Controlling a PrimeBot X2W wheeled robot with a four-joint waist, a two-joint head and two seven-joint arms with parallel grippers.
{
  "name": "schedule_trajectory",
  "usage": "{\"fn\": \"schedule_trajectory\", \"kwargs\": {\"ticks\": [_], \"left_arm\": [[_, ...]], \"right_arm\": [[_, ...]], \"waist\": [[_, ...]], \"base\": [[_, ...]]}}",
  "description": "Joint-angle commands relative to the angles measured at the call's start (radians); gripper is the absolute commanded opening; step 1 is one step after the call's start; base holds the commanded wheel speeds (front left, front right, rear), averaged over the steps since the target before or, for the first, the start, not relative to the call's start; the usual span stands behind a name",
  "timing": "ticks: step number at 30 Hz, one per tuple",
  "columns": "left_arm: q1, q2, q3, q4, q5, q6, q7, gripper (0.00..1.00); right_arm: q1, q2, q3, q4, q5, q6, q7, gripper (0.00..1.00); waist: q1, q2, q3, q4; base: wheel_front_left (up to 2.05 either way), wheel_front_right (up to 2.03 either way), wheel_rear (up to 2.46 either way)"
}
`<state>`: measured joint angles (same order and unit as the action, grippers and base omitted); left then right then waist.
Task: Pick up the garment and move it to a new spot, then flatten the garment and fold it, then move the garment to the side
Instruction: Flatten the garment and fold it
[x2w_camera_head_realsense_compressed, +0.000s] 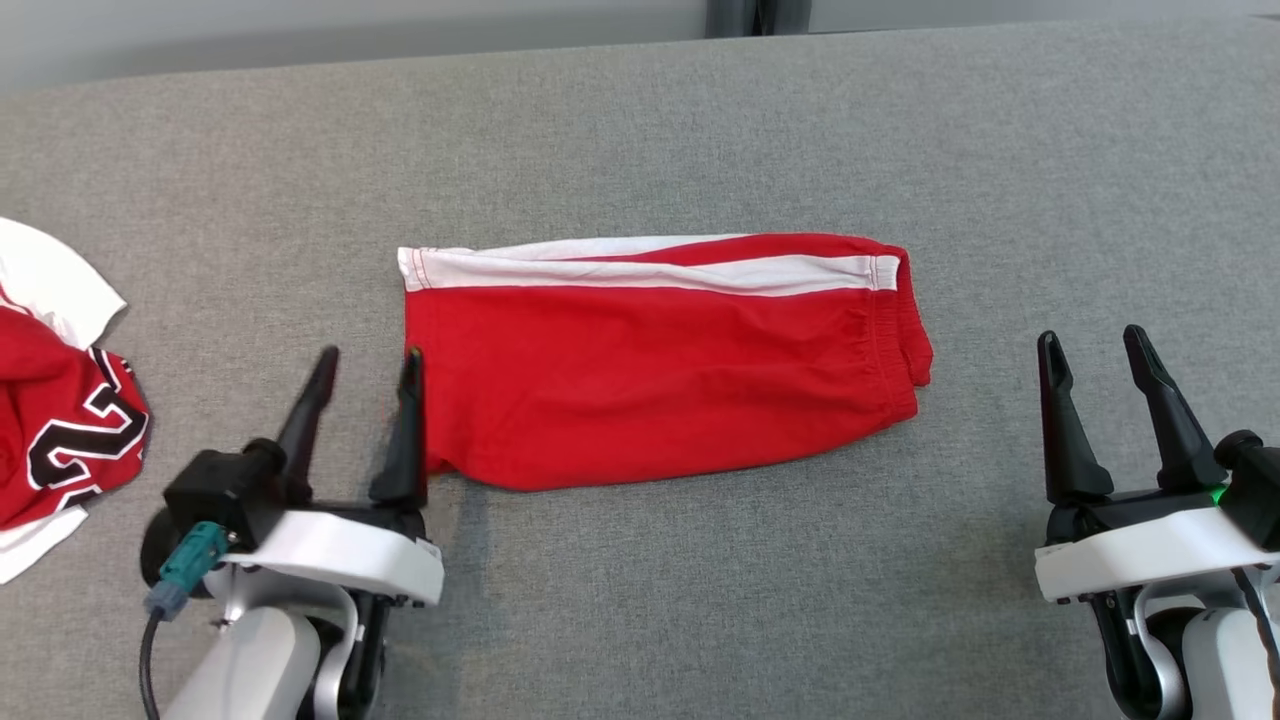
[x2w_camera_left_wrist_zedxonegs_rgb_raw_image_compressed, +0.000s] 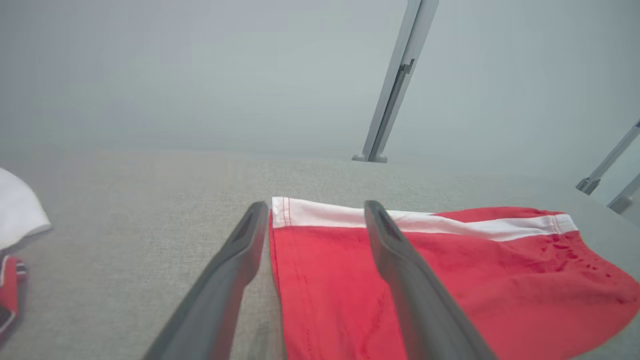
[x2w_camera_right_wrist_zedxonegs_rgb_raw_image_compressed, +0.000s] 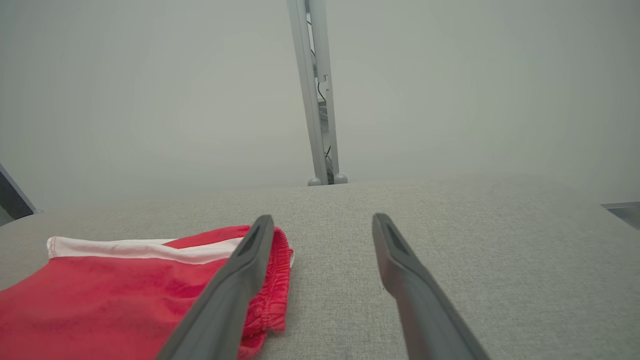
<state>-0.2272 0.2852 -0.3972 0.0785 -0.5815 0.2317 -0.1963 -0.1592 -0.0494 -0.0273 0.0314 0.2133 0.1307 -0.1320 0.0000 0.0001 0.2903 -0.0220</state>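
The only writing I can find is on the red and white jersey bunched up at the left edge of the grey table. It has a big black figure edged in white that looks like a 2, but the creases swallow part of it and the picture's edge cuts the shirt off. The red shorts lie folded flat in the middle of the table, with white stripes along the far side and the gathered waistband to the right. The left gripper is spread wide at the shorts' left hem. In its wrist view one finger is over the red cloth and the other over bare table, and I can't tell whether either touches. The right gripper, also spread and holding nothing, sits well clear of the waistband.
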Motion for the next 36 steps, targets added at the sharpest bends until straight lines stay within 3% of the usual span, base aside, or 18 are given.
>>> {"fn": "schedule_trajectory", "kwargs": {"ticks": [1,9,16,28,36], "left_arm": [[-0.018,0.014,0.015,-0.012,0.024,0.01,-0.023,1.0],[-0.009,0.058,0.064,-0.046,0.121,0.043,-0.063,1.0],[0.049,0.084,0.063,-0.066,0.143,0.059,-0.057,1.0],[0.057,0.084,0.046,-0.069,0.134,0.06,-0.041,1.0],[0.026,0.066,0.02,-0.064,0.135,0.044,-0.037,1.0]], "right_arm": [[-0.001,-0.004,-0.004,-0.009,-0.015,0.0,0.005,1.0],[0.011,-0.01,-0.005,-0.012,-0.061,0.0,0.036,1.0],[0.031,-0.01,-0.005,-0.016,-0.085,0.0,0.065,1.0],[0.038,-0.008,-0.017,-0.019,-0.079,0.0,0.082,1.0],[-0.006,-0.008,0.025,0.074,-0.061,0.0,0.141,1.0]], "waist": [[0.0,-0.0001,-0.01,0.006],[0.0,-0.0001,-0.051,0.017],[0.0,-0.0001,-0.079,0.02],[0.0,-0.0001,-0.09,0.03],[0.0,-0.0001,-0.061,0.068]], "base": [[0.0,0.0,0.0],[0.0,0.0,0.0],[0.0,0.0,0.0],[0.0,0.0,0.0],[0.0,0.0,0.0]]}}
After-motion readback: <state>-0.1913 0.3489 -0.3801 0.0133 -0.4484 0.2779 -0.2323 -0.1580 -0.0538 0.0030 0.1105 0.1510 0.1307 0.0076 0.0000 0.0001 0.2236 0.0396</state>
